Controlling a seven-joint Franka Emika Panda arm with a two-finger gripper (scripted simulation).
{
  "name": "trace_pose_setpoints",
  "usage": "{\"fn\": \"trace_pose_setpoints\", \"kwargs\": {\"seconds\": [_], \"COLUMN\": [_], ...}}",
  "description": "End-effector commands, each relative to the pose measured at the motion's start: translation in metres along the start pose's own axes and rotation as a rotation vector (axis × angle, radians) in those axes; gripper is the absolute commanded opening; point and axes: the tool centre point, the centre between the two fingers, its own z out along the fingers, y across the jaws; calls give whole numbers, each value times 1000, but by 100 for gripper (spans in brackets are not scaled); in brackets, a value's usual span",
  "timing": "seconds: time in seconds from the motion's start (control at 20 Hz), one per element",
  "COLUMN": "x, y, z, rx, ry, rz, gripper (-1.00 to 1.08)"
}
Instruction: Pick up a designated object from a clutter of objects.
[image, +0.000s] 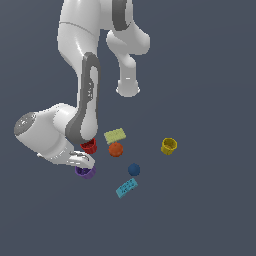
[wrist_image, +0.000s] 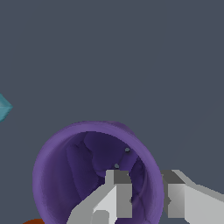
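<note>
The purple cup (image: 86, 173) stands at the exterior view's left end of the clutter, partly under my hand. In the wrist view the purple cup (wrist_image: 83, 170) is upright, its mouth facing the camera. My gripper (image: 82, 162) is down on it. The gripper (wrist_image: 148, 197) straddles the cup's rim, with one finger (wrist_image: 118, 192) inside the cup and the other finger (wrist_image: 175, 194) outside. A narrow gap still shows between the inner finger and the wall, so the jaws are open. The arm hides the cup's far side in the exterior view.
A red cup (image: 90, 146) sits just behind the purple one, half hidden by the arm. Nearby lie an orange ball (image: 115, 149), a dark blue ball (image: 133, 169), a yellow-green block (image: 115, 135), a cyan block (image: 127, 187) and a yellow cup (image: 169, 146).
</note>
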Motion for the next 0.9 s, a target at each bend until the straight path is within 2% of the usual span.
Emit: {"fn": "trace_pose_setpoints", "kwargs": {"seconds": [0.0,0.45,0.85], "x": [-1,-19,-52], "y": [-1,-9,-23], "z": [-3,-29,-77], "rx": [0,0,1], "ry": [1,1,1], "rz": [0,0,0], "gripper": [-100,-100,-100]}}
